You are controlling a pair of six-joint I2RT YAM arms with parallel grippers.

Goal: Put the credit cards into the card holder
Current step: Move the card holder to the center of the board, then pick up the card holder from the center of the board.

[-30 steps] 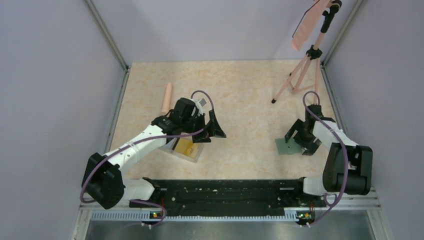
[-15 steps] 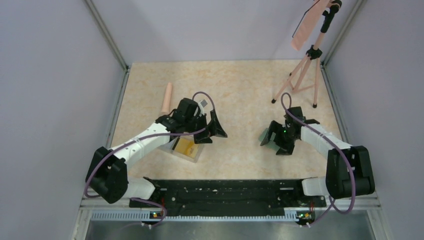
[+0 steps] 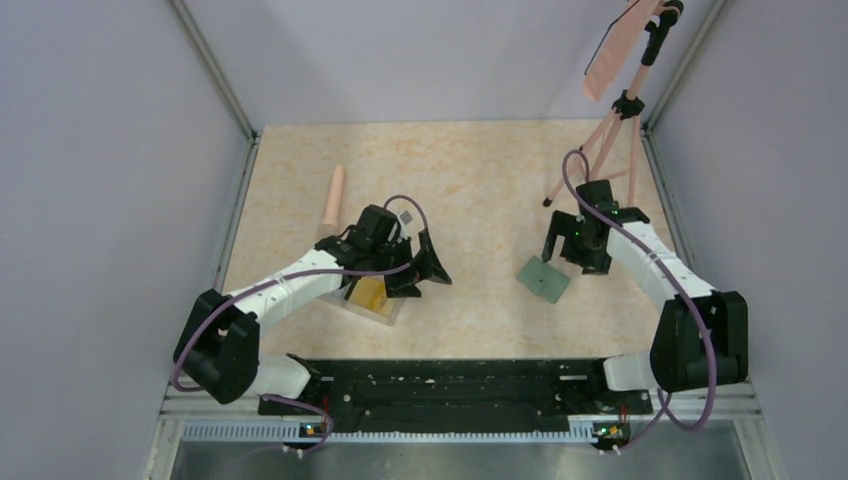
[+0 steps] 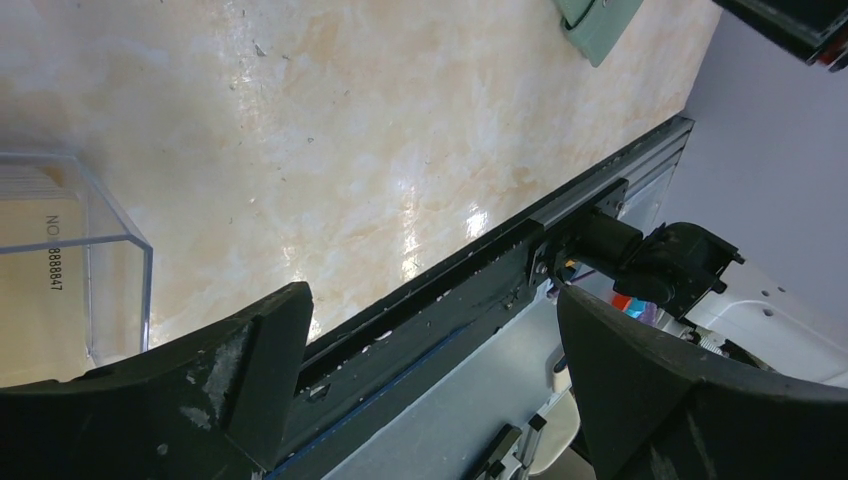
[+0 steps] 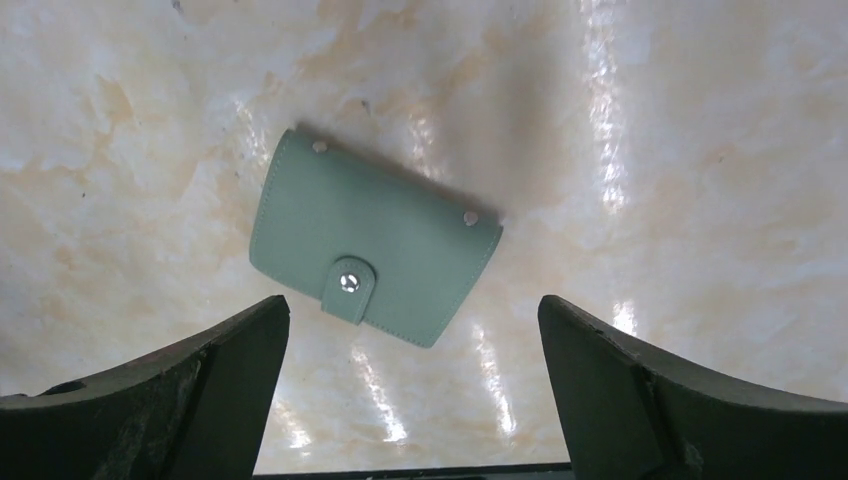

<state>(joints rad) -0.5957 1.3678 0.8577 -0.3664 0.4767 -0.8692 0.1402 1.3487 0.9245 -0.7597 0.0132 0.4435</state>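
The card holder [image 3: 544, 279] is a closed muted-green wallet lying flat on the table right of centre; its snap tab [image 5: 348, 285] is fastened. It also shows in the right wrist view [image 5: 372, 240] and at the top edge of the left wrist view [image 4: 598, 15]. My right gripper [image 3: 576, 250] hovers just behind it, open and empty [image 5: 413, 320]. The credit cards [image 3: 368, 293], yellow-orange, lie inside a clear plastic box [image 3: 375, 300]; one with small print shows in the left wrist view [image 4: 40, 300]. My left gripper [image 3: 425, 265] is open and empty [image 4: 430, 330] just right of the box.
A pink cylinder [image 3: 333, 195] lies at the back left. A pink tripod [image 3: 607, 135] holding a pink panel [image 3: 612, 50] stands at the back right, close behind my right arm. A black rail [image 3: 450, 385] runs along the near edge.
The right gripper moved left with the wallet and drew back behind it. The wallet now lies further left. The left gripper shifted slightly nearer.
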